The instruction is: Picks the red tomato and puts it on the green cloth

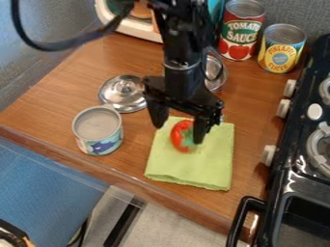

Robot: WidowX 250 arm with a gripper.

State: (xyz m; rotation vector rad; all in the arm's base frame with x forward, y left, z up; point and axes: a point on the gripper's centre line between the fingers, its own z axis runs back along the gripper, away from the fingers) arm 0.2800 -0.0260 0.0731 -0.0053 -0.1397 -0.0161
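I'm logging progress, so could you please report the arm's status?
Gripper open over green cloth. Tomato on it. Blue-labelled can and metal lid off cloth.

"What's the lid (113, 93) like?"
"Smooth, shiny metal. The counter (67, 84) looks like smooth wood."
"And the green cloth (193, 169)?"
"Soft-looking and matt. The tomato (179, 139) is smooth and glossy, the stove (297, 174) glossy too."

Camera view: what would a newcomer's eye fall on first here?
Most likely the bright red tomato on the lime-green cloth near the middle of the counter, with the open black gripper hanging over it. Next, probably the tall can with the red label at the back, standing beside the yellow-labelled can. The shiny metal lid left of the arm in the view may catch the eye too.
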